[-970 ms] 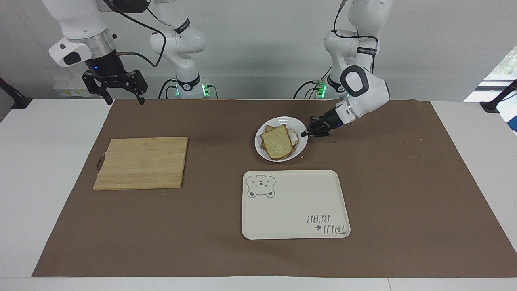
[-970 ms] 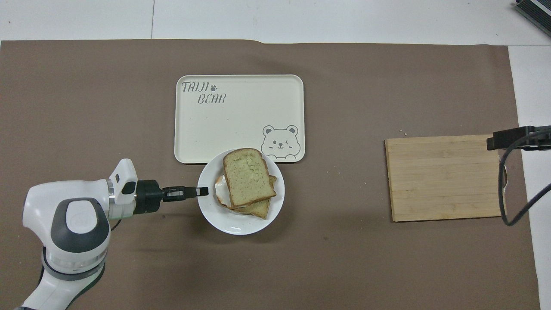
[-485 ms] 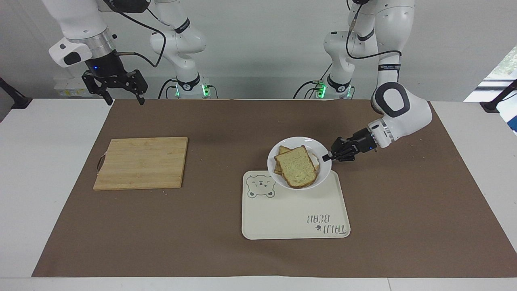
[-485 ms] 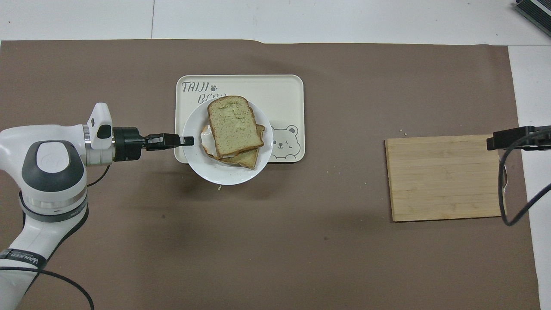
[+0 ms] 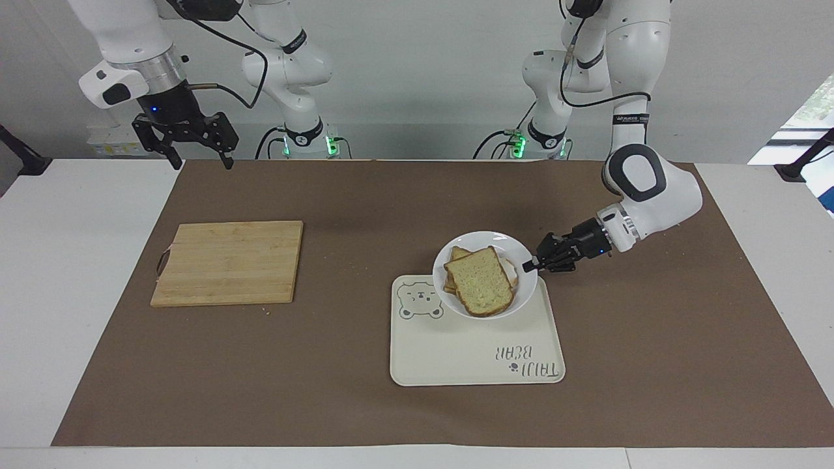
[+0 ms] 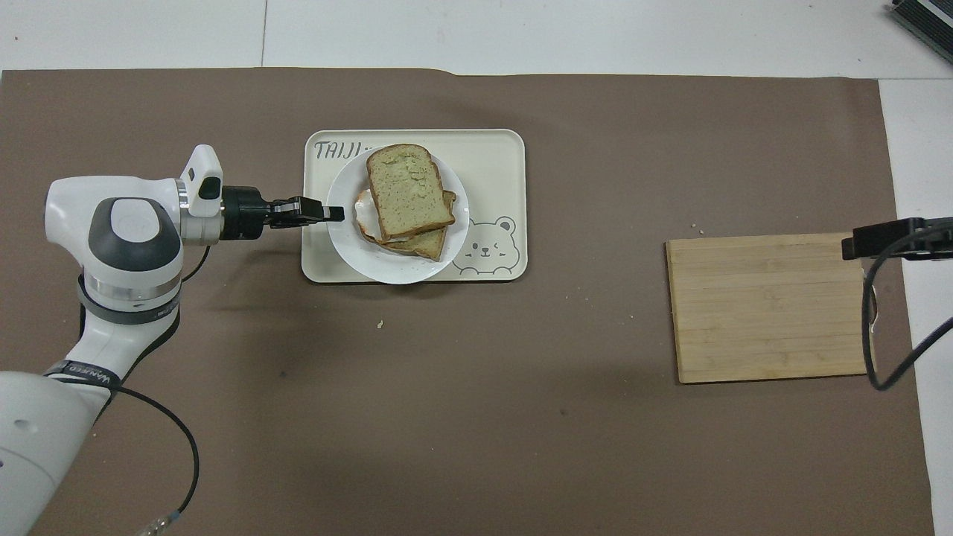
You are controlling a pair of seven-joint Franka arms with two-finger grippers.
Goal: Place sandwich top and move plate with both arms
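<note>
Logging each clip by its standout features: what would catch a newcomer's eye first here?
The plate of stacked bread, plain top slice uppermost, held over the bear tray by the left hand, shut on its rim. Next, the bare wooden board toward the right arm's end, with the right hand waiting open, raised near that arm's base.

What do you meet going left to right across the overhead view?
Left gripper shut on the plate's rim, sandwich top on the plate over the tray, cutting board, right gripper.
</note>
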